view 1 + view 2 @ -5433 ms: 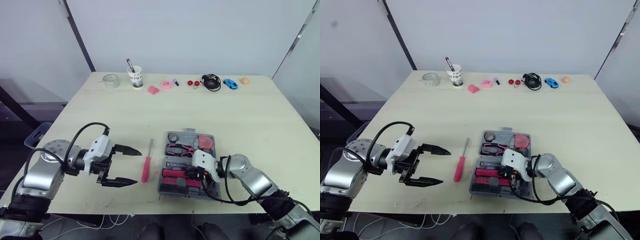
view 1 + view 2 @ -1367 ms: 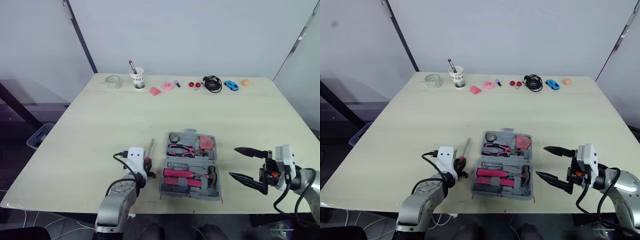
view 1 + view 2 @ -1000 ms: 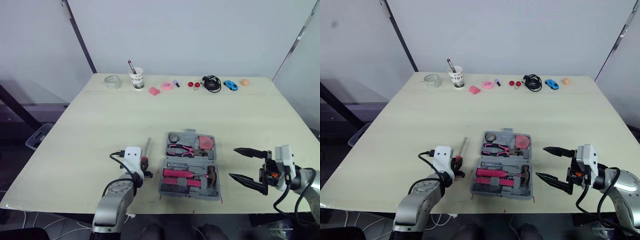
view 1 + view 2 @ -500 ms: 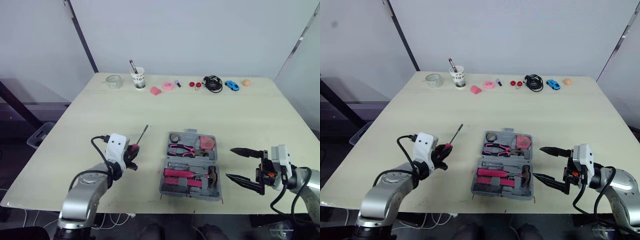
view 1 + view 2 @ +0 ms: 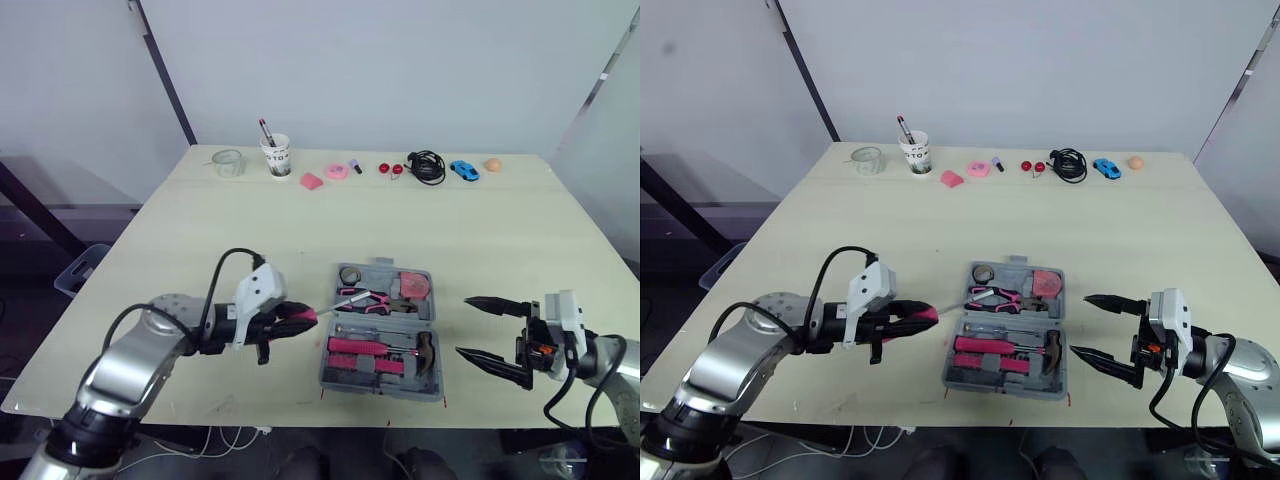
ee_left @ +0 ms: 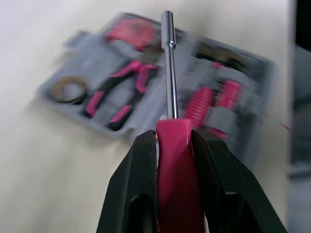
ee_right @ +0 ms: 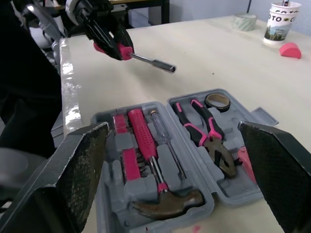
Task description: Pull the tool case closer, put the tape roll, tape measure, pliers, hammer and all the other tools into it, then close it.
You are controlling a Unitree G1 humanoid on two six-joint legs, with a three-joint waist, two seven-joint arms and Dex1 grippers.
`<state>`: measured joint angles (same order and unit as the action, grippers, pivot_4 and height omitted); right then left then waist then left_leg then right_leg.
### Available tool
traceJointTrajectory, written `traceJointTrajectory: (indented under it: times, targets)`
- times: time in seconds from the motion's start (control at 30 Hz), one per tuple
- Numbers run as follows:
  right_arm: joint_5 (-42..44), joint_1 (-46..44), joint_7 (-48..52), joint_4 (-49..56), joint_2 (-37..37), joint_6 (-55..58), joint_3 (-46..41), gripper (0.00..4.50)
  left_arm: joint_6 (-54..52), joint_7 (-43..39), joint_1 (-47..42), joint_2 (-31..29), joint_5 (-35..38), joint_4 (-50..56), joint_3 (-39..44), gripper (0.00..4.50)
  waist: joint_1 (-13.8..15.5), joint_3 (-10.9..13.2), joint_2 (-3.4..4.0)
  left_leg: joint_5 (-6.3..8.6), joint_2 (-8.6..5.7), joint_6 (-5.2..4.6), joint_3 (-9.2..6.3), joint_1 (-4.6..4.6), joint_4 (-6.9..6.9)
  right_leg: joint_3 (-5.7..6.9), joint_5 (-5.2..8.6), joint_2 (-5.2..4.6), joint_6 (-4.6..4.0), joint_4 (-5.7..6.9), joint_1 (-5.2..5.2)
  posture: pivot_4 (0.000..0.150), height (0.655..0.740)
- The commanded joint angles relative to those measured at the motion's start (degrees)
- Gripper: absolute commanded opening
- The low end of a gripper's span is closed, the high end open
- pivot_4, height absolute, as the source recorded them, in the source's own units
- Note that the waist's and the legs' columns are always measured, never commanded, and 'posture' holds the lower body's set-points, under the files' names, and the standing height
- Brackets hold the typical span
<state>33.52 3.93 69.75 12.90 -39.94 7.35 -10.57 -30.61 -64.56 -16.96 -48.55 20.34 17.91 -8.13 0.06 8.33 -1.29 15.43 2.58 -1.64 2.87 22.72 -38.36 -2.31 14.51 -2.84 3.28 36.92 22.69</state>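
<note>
The left gripper (image 5: 297, 320) is clamped on a screwdriver's (image 6: 177, 160) pink handle, a finger pressed to each side in the left wrist view, its shaft pointing at the open tool case (image 5: 328, 370) near the desk's (image 5: 200, 230) front edge. The right gripper (image 5: 466, 325) hangs wide open and empty right of the case; its wrist view shows pliers (image 7: 201, 124), hammer (image 7: 163, 196) and tape roll (image 7: 217, 100) seated inside.
</note>
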Motion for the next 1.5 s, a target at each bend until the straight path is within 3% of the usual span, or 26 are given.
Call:
traceJointTrajectory:
  times: [0.03, 0.27, 0.7, 1.5]
  targets:
    - [1.5, 0.5, 1.0, 1.6, -1.1, -0.2, -2.1, 4.5, 3.5, -5.5, -2.7, -0.5, -1.2, -0.5, -4.2, 0.64, 0.1, 0.0, 0.0, 0.0, -0.01, 0.0, 0.05, 0.01, 0.0, -0.01, 0.0, 0.0, 0.0, -0.02, 0.0, 0.15, 0.74]
    - [1.1, 0.7, 1.5, 1.2, -1.7, -0.8, -2.5, 4.5, 2.1, -10.3, -9.9, 2.4, -6.4, -1.0, -15.4, 0.64, 0.6, 0.0, 0.0, 0.0, 0.02, -0.01, 0.05, 0.03, -0.04, -0.01, -0.11, 0.09, 0.21, 0.0, -0.01, 0.15, 0.74]
    - [1.4, 4.0, 2.5, 2.0, -3.3, -1.0, -4.4, 4.5, -7.4, -7.9, -18.6, 11.4, -16.1, -5.6, -28.8, 0.64, 0.6, 0.0, 0.0, -0.01, 0.0, -0.01, -0.03, 0.08, -0.09, -0.05, -0.11, 0.16, 0.23, 0.0, 0.0, 0.15, 0.74]
    - [-1.1, 7.8, 5.8, 1.5, -5.1, -3.9, -4.5, 4.5, -10.5, -5.2, -20.3, 19.0, -20.9, -10.9, -33.4, 0.64, 0.7, 0.0, 0.02, -0.01, -0.02, -0.02, -0.09, 0.11, -0.12, -0.07, -0.11, 0.17, 0.23, 0.01, -0.02, 0.15, 0.74]
